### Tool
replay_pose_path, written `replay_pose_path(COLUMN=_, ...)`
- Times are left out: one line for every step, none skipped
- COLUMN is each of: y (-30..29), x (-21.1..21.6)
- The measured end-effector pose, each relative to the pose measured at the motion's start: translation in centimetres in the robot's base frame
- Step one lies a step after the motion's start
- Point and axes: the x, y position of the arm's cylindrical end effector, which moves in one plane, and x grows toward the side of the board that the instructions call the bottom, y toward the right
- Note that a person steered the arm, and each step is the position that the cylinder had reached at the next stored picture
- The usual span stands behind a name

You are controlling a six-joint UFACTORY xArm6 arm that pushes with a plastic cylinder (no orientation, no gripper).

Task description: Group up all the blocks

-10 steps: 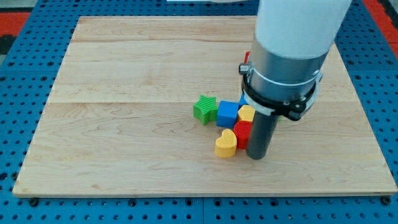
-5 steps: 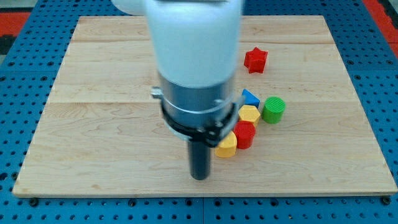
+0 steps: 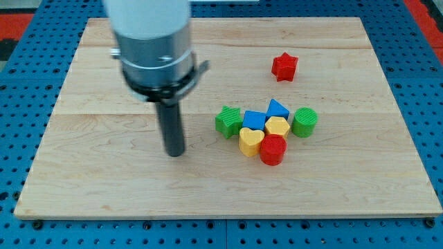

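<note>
My tip (image 3: 174, 153) rests on the board left of the cluster, a short way from the green star (image 3: 228, 122). The cluster holds the green star, a blue cube (image 3: 254, 120), a blue triangular block (image 3: 277, 109), a yellow hexagon (image 3: 277, 126), a green cylinder (image 3: 304, 122), a yellow heart (image 3: 250, 142) and a red cylinder (image 3: 273, 149), all touching or nearly so. A red star (image 3: 284, 66) sits alone toward the view's top right, apart from the cluster.
The wooden board (image 3: 104, 187) lies on a blue pegboard surface (image 3: 21, 104). The arm's grey and white body (image 3: 151, 41) hangs over the board's upper left.
The arm has swept from the cluster's right side across to its left. The blocks it hid now show, and the yellow heart has moved back against the blue cube, while the rest of the cluster stays put.
</note>
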Motion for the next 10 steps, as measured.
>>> replay_pose_path(y=-7.0, x=-6.4)
replay_pose_path(y=-4.9, x=-16.3)
replay_pose_path(y=3.0, x=-19.7)
replay_pose_path(y=13.0, x=-21.2)
replay_pose_path(y=20.0, x=-26.9)
replay_pose_path(y=27.3, x=-22.9)
replay_pose_path(y=20.6, x=-18.8)
replay_pose_path(y=13.6, x=-17.7)
replay_pose_path(y=14.5, x=-18.7)
replay_pose_path(y=21.8, x=-20.8)
